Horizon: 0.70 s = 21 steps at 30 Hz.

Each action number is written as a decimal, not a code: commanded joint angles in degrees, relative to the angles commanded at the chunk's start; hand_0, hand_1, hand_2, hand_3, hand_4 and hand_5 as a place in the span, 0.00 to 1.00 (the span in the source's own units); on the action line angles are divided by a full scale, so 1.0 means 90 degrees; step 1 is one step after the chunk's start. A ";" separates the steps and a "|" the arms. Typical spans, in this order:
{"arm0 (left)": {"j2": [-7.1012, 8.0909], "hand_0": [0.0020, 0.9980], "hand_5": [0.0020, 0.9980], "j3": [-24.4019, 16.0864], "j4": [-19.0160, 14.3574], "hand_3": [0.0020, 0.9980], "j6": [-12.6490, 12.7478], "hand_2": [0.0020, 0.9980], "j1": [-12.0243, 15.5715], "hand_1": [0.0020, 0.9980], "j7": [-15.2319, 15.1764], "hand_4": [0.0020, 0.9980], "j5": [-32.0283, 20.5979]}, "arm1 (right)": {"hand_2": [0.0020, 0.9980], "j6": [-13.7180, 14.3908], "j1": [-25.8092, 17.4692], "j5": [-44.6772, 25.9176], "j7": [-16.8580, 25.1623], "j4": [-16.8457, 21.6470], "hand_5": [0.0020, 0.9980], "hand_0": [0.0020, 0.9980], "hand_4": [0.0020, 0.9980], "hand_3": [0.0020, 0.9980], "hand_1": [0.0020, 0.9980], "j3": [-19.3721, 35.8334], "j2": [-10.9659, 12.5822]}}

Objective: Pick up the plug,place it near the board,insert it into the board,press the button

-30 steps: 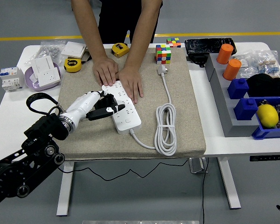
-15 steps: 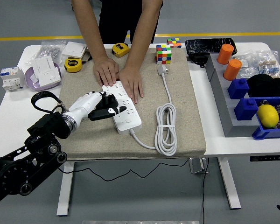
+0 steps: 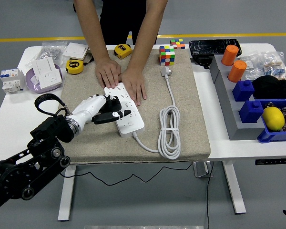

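Running diagonally from far-left to near-right, board (image 3: 126,109); left hand (image 3: 101,109) grasping plug (image 3: 112,103).

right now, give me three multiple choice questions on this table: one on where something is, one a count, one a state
1. Where does the coiled cable lie?
A. on the mat, right of the power strip
B. in the blue bin
C. left of the mat

2. How many orange cylinders stand at the right?
A. one
B. two
C. four

3. What are the person's hands doing?
A. lifting the cable
B. pressing flat on the strip's far end
C. holding a tape measure

Answers: 1 A, the coil sits on the mat beside the strip. 2 B, two stand together. 3 B, both palms lie on it.
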State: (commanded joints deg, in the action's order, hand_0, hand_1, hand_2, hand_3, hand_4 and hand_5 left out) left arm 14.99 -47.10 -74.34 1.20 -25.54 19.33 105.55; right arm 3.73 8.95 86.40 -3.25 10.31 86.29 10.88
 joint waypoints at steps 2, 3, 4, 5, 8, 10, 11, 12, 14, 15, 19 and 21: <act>-0.0006 1.00 1.00 0.0005 0.0003 0.78 -0.0015 0.86 0.0017 0.96 0.0004 1.00 -0.0035 | 0.73 0.0001 -0.0005 -0.0007 0.0001 0.0000 0.84 1.00 1.00 0.74 0.83 -0.0009 0.0000; -0.0008 1.00 1.00 0.0002 -0.0002 0.78 -0.0009 0.86 0.0024 0.96 -0.0001 1.00 -0.0032 | 0.73 0.0002 -0.0007 -0.0006 -0.0001 0.0000 0.84 1.00 1.00 0.74 0.83 -0.0009 0.0001; -0.0009 1.00 1.00 -0.0003 -0.0007 0.78 -0.0002 0.86 0.0029 0.96 -0.0006 1.00 -0.0021 | 0.73 0.0002 -0.0008 -0.0004 -0.0002 0.0000 0.84 1.00 1.00 0.74 0.83 -0.0008 0.0001; -0.0006 1.00 1.00 -0.0016 -0.0023 0.78 0.0007 0.86 0.0032 0.96 -0.0007 1.00 0.0013 | 0.73 0.0003 -0.0011 0.0003 -0.0004 0.0000 0.84 1.00 1.00 0.74 0.83 -0.0004 0.0003; 0.0013 1.00 1.00 -0.0034 -0.0090 0.78 0.0061 0.86 0.0037 0.96 -0.0023 1.00 0.0102 | 0.73 0.0007 -0.0014 0.0004 -0.0007 0.0000 0.84 1.00 1.00 0.74 0.83 -0.0003 0.0005; 0.0019 1.00 1.00 -0.0058 -0.0159 0.78 0.0134 0.86 0.0043 0.95 -0.0063 1.00 0.0090 | 0.73 0.0009 -0.0011 0.0007 -0.0011 0.0000 0.84 1.00 1.00 0.74 0.83 -0.0004 0.0006; 0.0021 1.00 1.00 -0.0070 -0.0201 0.78 0.0233 0.86 0.0050 0.95 -0.0123 1.00 0.0052 | 0.73 0.0011 -0.0009 0.0005 -0.0009 0.0000 0.84 1.00 1.00 0.74 0.83 -0.0004 0.0004; 0.0018 1.00 1.00 -0.0102 -0.0296 0.78 0.0399 0.86 0.0070 0.95 -0.0238 1.00 -0.0053 | 0.73 0.0013 -0.0007 -0.0007 -0.0007 0.0000 0.84 1.00 1.00 0.74 0.83 -0.0016 0.0001; -0.0004 1.00 1.00 -0.0168 -0.0469 0.78 0.0643 0.86 0.0102 0.95 -0.0394 1.00 -0.0231 | 0.73 0.0016 -0.0006 -0.0001 -0.0008 0.0000 0.84 1.00 1.00 0.74 0.83 -0.0011 0.0001; -0.0016 1.00 1.00 -0.0193 -0.0533 0.78 0.0736 0.86 0.0112 0.95 -0.0438 1.00 -0.0319 | 0.73 0.0017 -0.0006 0.0004 -0.0010 0.0000 0.84 1.00 1.00 0.74 0.83 -0.0005 0.0001; -0.0094 0.96 1.00 -0.0427 -0.1046 0.78 0.1141 0.85 0.0158 0.93 -0.0367 0.98 -0.0427 | 0.73 0.0016 -0.0004 0.0004 -0.0011 0.0000 0.84 1.00 1.00 0.74 0.83 -0.0008 0.0004; -0.0119 0.96 1.00 -0.0570 -0.1352 0.78 0.1208 0.85 0.0191 0.93 -0.0041 0.98 -0.0229 | 0.73 0.0019 -0.0002 0.0003 -0.0007 0.0000 0.84 1.00 1.00 0.74 0.83 -0.0003 0.0009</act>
State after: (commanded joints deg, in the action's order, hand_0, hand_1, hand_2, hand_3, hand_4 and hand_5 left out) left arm 13.92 -52.23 -86.51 12.07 -23.81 18.96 103.48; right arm 3.90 8.93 86.42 -3.32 10.31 86.26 10.96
